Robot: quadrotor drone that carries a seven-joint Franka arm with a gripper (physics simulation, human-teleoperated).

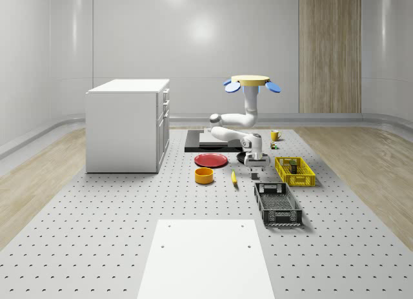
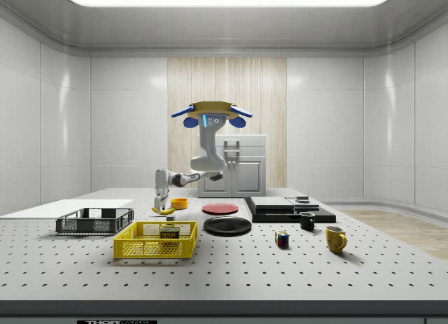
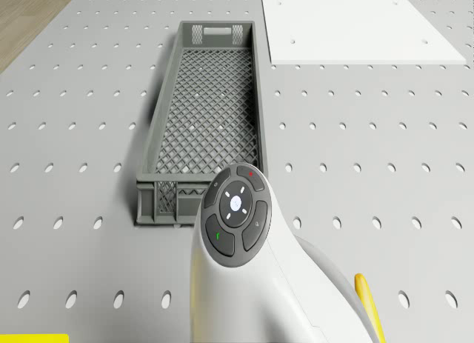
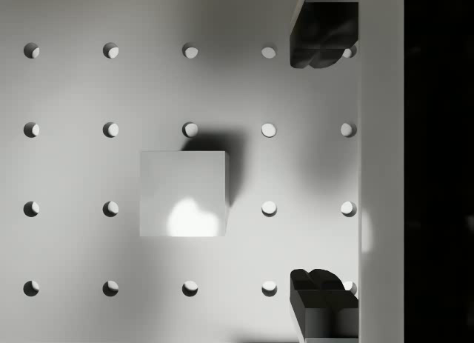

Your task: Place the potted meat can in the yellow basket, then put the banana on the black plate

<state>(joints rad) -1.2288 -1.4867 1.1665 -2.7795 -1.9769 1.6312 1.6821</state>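
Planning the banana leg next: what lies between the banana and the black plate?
Whole-scene view: the gripper hangs low between banana and black plate, fingers open, over a small grey block on the perforated table.

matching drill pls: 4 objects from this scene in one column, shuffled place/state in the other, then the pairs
1. potted meat can
2. banana
3. black plate
4. gripper

A. bare, nothing on it
B. inside the yellow basket
C. open, low over the perforated table, holding nothing
D. lying on the table beside the orange bowl

Pairs: 1-B, 2-D, 3-A, 4-C
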